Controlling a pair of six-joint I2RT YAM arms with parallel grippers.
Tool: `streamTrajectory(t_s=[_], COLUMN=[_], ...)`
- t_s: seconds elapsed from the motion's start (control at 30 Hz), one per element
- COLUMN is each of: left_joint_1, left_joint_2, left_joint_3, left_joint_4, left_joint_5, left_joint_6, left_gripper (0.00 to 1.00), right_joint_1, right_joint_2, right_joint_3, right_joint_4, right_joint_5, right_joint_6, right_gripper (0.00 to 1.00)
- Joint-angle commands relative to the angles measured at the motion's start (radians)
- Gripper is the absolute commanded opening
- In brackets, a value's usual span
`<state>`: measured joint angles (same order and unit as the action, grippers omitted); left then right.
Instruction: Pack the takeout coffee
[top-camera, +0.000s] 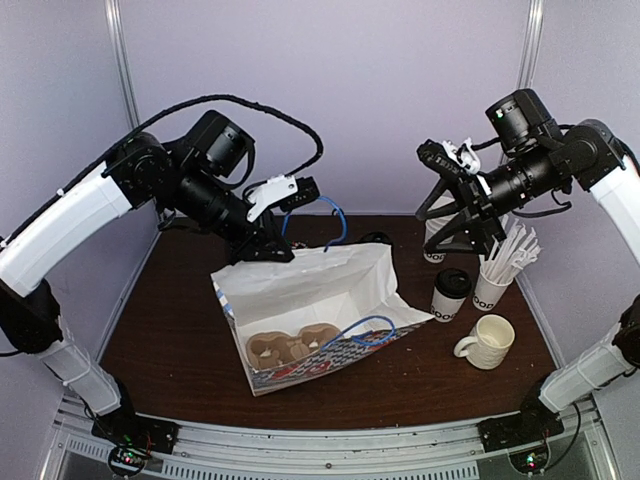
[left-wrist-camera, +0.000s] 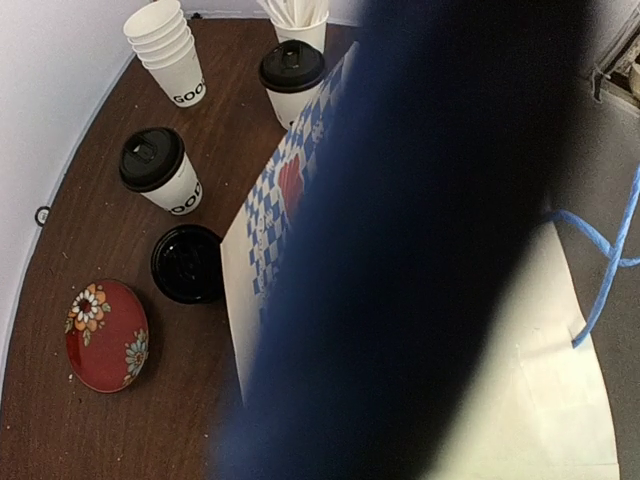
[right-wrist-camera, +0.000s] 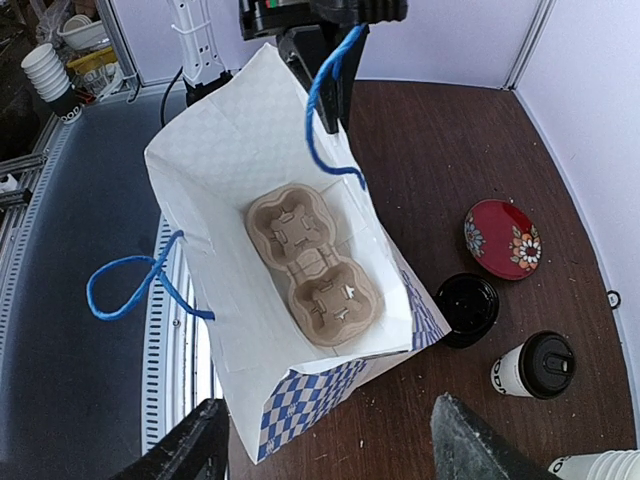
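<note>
Brown wood makes the table (top-camera: 180, 340), and the largest thing on it is a white paper bag (top-camera: 330, 280) with a blue check pattern. It lies tilted, with its mouth turned up toward the right arm.

The left gripper (top-camera: 290, 195) is at the far rim of the bag, with its fingers fully closed. It seems to have the bag's paper rim (top-camera: 335, 215) between them, because this edge goes up to the gripper in the right wrist view. I think it holds the rim there so that the mouth does not fall shut and the way in stays free.

The right gripper (right-wrist-camera: 335, 440) hangs to the right of the bag with the fingers wide apart and nothing between them. It looks ready to fetch a cup.

The brown pulp carrier (right-wrist-camera: 315, 265) is already in the bag, flat on the bottom, and both its wells are empty. The two lidded cups (left-wrist-camera: 160, 170) stand upright on the table outside the bag. One is just beside the bag's checked side and the other is farther off, near a stack of lidless cups (left-wrist-camera: 165, 45).

So the cups are the part that remains, I judge. The cream mug (top-camera: 487, 340) stands apart at the right.
</note>
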<state>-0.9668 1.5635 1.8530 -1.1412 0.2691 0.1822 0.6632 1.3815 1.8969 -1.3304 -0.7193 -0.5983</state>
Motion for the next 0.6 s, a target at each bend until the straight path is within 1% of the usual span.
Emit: streamTrajectory(t_s=[0.0, 0.13, 0.23, 0.3, 0.33, 0.37, 0.4, 0.43, 0.57], left_joint_1=[0.105, 0.194, 0.217, 0.231, 0.238, 0.244, 0.247, 0.247, 0.247], left_joint_2=[0.03, 0.075, 0.103, 0.123, 0.133, 0.144, 0.151, 0.156, 0.137], left_joint_3=[-0.001, 0.028, 0.053, 0.066, 0.073, 0.082, 0.088, 0.091, 0.094], left_joint_4=[0.059, 0.058, 0.058, 0.065, 0.066, 0.066, 0.068, 0.069, 0.082], left_joint_5=[0.156, 0.155, 0.108, 0.08, 0.069, 0.06, 0.05, 0.038, 0.015], left_joint_6=[0.03, 0.021, 0.036, 0.036, 0.032, 0.026, 0.022, 0.019, 0.011], left_gripper=[0.0, 0.0, 0.0, 0.05, 0.1, 0.22, 0.32, 0.38, 0.51], right_joint_1=[-0.005, -0.006, -0.009, -0.019, -0.031, -0.045, -0.06, -0.076, -0.132], right_joint_2=[0.02, 0.043, 0.061, 0.075, 0.082, 0.089, 0.097, 0.11, 0.131], right_joint_3=[-0.005, 0.002, -0.001, -0.009, -0.017, -0.025, -0.033, -0.04, -0.077], right_joint_4=[0.018, 0.022, 0.035, 0.061, 0.074, 0.089, 0.103, 0.113, 0.112], right_joint_5=[-0.02, -0.013, 0.0, 0.043, 0.051, 0.062, 0.074, 0.087, 0.159], right_joint_6=[0.006, 0.01, 0.023, 0.043, 0.05, 0.063, 0.075, 0.082, 0.066], right_gripper=[0.72, 0.72, 0.72, 0.72, 0.73, 0.72, 0.72, 0.72, 0.72])
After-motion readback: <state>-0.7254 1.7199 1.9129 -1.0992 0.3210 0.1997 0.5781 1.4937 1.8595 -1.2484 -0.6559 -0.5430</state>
